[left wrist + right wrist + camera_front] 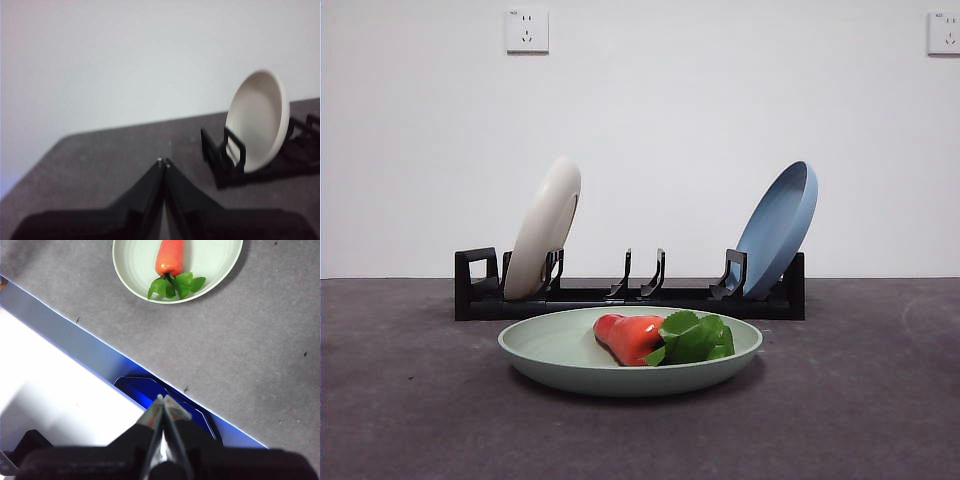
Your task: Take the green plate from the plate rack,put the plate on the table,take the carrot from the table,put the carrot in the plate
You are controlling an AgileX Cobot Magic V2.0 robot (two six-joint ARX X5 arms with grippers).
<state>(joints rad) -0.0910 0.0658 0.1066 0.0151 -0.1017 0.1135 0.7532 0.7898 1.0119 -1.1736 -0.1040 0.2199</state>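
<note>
The green plate (570,350) lies flat on the dark grey table (410,400), in front of the black plate rack (630,296). The carrot (632,336) rests inside the plate, its green leaves toward the right. The right wrist view looks down on the green plate (137,265) and the carrot (170,257) from a distance; my right gripper (163,400) is shut and empty, well away from them near the table's edge. My left gripper (163,162) is also shut and empty, hovering over bare table (110,150) beside the rack's (225,160) end. Neither arm shows in the front view.
A cream-white plate (542,230) leans in the rack's left slots and a blue plate (778,228) leans at its right end. The rack's middle slots hold nothing. The cream-white plate (257,120) shows in the left wrist view. A white wall stands behind the table.
</note>
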